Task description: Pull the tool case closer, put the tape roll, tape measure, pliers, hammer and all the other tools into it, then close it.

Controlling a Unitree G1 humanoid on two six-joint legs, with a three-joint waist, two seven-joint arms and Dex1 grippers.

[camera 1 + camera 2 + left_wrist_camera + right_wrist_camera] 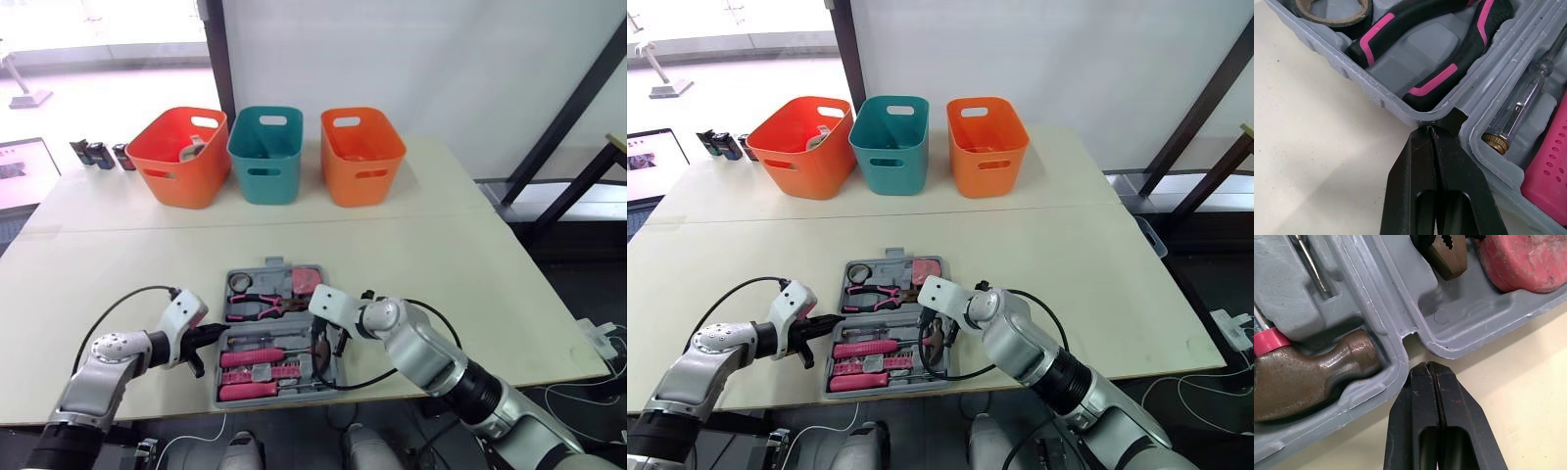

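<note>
The grey tool case (pixel 274 264) lies open near the table's front edge. Its far half holds the tape roll (pixel 240 283), the pink-handled pliers (pixel 260 306) and the pink tape measure (pixel 305 281). In the near half lie the hammer (pixel 1308 377), a tester screwdriver (pixel 1520 110) and several pink-handled tools (pixel 257 374). My left gripper (pixel 1431 128) is shut, its tip touching the case's left rim at the hinge notch. My right gripper (pixel 1431 364) is also shut, its tip against the right rim at the hinge, beside the hammer head.
Three bins stand in a row at the back: orange (pixel 181 157), teal (pixel 265 155), orange (pixel 361 155). Small dark items (pixel 98 154) sit at the far left. The table's front edge (pixel 294 406) runs just below the case.
</note>
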